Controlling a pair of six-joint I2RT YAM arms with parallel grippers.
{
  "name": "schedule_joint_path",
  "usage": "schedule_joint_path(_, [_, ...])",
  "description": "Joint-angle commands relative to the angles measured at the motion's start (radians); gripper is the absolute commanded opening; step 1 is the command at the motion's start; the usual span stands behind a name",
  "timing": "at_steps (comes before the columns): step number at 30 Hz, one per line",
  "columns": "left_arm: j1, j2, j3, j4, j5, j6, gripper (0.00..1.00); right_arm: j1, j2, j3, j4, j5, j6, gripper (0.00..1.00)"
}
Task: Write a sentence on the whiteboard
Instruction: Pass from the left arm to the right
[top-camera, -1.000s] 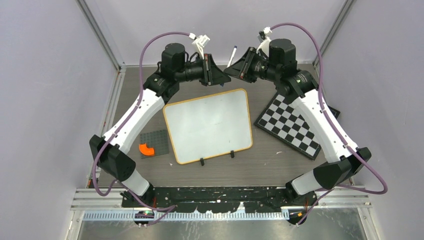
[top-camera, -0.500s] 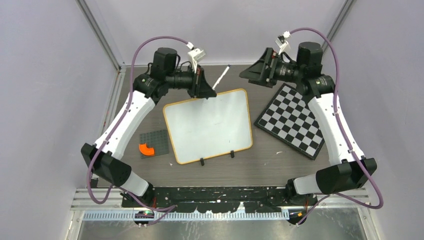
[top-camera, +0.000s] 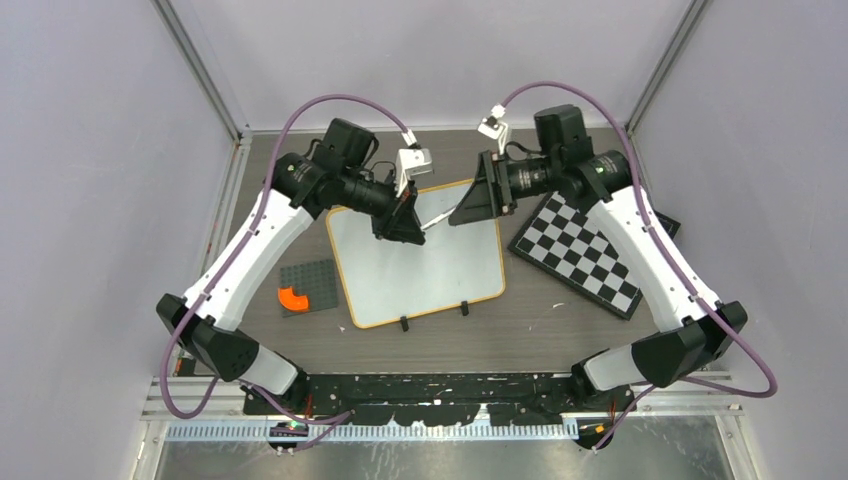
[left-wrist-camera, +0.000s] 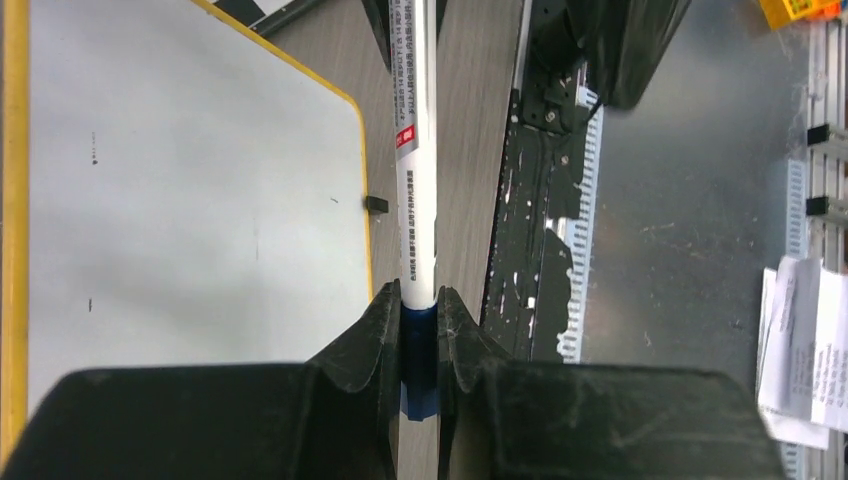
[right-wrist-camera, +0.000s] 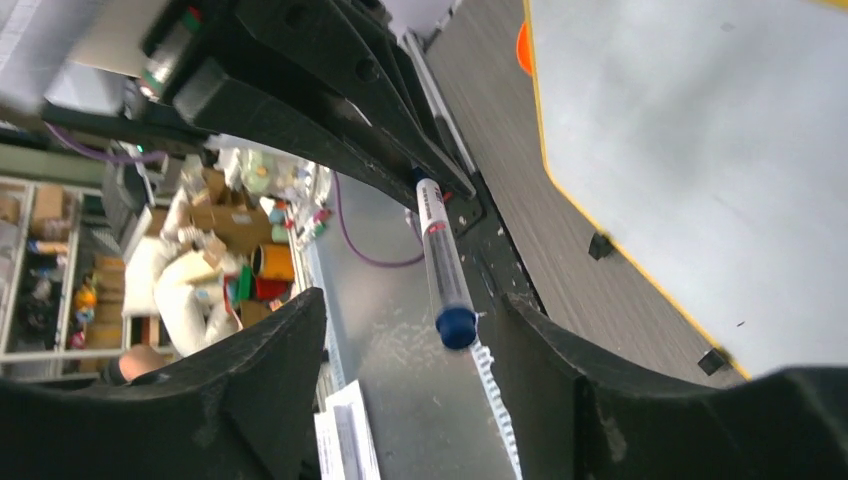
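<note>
- Dark table (top-camera: 560, 320) bears the whiteboard (top-camera: 400, 270).
- Above it, the left gripper (left-wrist-camera: 420, 305) clamps a marker (left-wrist-camera: 417, 150).
- Jaws wide apart, the right gripper (right-wrist-camera: 412, 305) flanks the marker's blue end without touching it.

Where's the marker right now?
Top view: the marker is clamped in the left pincer over the whiteboard's far half, its free blue end reaching toward the open right pincer.

blocked: left tool (top-camera: 418, 231), marker (top-camera: 437, 221), right tool (top-camera: 460, 215) over far half of whiteboard (top-camera: 430, 275); free: its near half
</note>
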Motion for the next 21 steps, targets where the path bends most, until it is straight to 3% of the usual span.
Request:
schedule_joint_path(1, [-0.032, 0.011, 0.050, -0.086, 0.029, 0.104, 0.00, 0.072, 0.018, 0.047, -0.132, 0.075, -0.132, 0.63])
schedule_joint_path(7, [-0.063, 0.033, 0.071, -0.134, 0.046, 0.151, 0.00, 0.091, 0.028, 0.047, -0.145, 0.045, -0.139, 0.50])
schedule_joint_path(11, [-0.073, 0.045, 0.086, -0.148, 0.068, 0.162, 0.00, 0.095, 0.028, 0.031, -0.136, 0.003, -0.129, 0.49])
schedule_joint_path(15, [-0.086, 0.059, 0.103, -0.154, 0.057, 0.168, 0.00, 0.127, 0.014, 0.045, -0.154, 0.081, -0.140, 0.49])
schedule_joint_path(21, [-0.112, 0.084, 0.133, -0.181, 0.031, 0.186, 0.00, 0.138, 0.039, 0.046, -0.173, 0.011, -0.165, 0.33])
